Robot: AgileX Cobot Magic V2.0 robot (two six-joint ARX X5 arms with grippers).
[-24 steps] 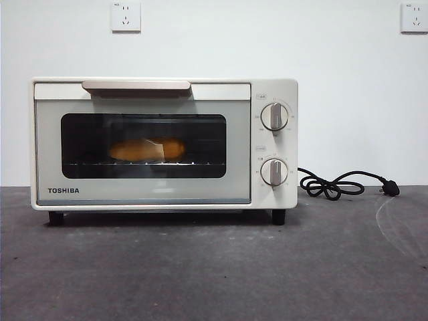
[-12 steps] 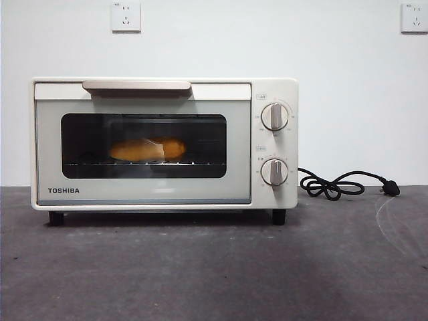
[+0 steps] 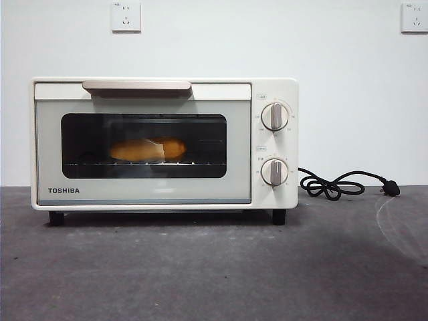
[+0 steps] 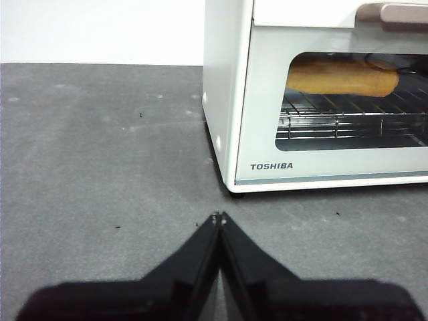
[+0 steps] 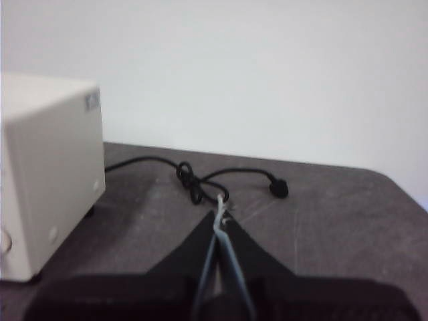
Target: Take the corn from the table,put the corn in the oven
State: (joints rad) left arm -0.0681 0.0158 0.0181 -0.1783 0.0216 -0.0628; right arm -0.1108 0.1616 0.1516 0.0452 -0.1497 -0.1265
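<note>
The corn (image 3: 147, 149) lies on the wire rack inside the cream-white TOSHIBA oven (image 3: 164, 144), seen through the dark glass of its closed door. From the left wrist the same corn (image 4: 341, 77) shows behind the window of the oven (image 4: 267, 120). My left gripper (image 4: 219, 218) is shut and holds nothing, low over the table (image 3: 214, 267) off the oven's front left corner. My right gripper (image 5: 221, 212) is shut and holds nothing, beside the oven (image 5: 47, 167) on its right side. Neither arm shows in the front view.
The oven's black cord and plug (image 3: 344, 184) lie coiled on the table to the right of the oven, also seen ahead of the right gripper as a black cord (image 5: 200, 180). A white wall with two sockets (image 3: 126, 16) stands behind.
</note>
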